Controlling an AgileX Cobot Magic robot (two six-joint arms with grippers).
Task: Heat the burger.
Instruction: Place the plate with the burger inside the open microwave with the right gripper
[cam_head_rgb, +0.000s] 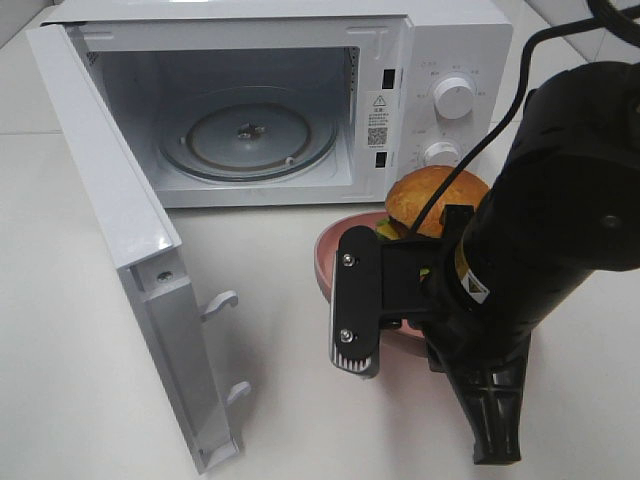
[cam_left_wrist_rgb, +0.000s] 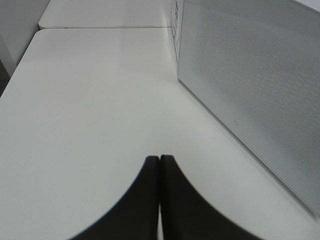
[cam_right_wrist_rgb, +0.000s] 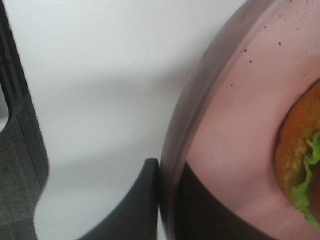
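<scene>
J: Since the microwave (cam_head_rgb: 450, 40) door (cam_head_rgb: 110, 190) stands wide open, what's the right gripper (cam_right_wrist_rgb: 167, 167) doing?
M: Clamped on the rim of the pink plate (cam_right_wrist_rgb: 235, 125). One finger outside the rim, the other inside on the plate floor, jaws nearly together.
J: Burger (cam_head_rgb: 432, 195)?
M: On that plate, just past the inner finger, toward the plate's middle. Lettuce shows at its edge. Clear of both fingers.
J: Relative to the oven?
M: Plate and gripper are outside the cavity, near the knobs (cam_head_rgb: 455, 97). Glass turntable (cam_head_rgb: 250, 135) is well apart from the gripper.
J: Left gripper (cam_left_wrist_rgb: 160, 159)?
M: Jaws pressed together, holding nothing, over the white table (cam_left_wrist_rgb: 90, 100), with the door's perforated face near it.
</scene>
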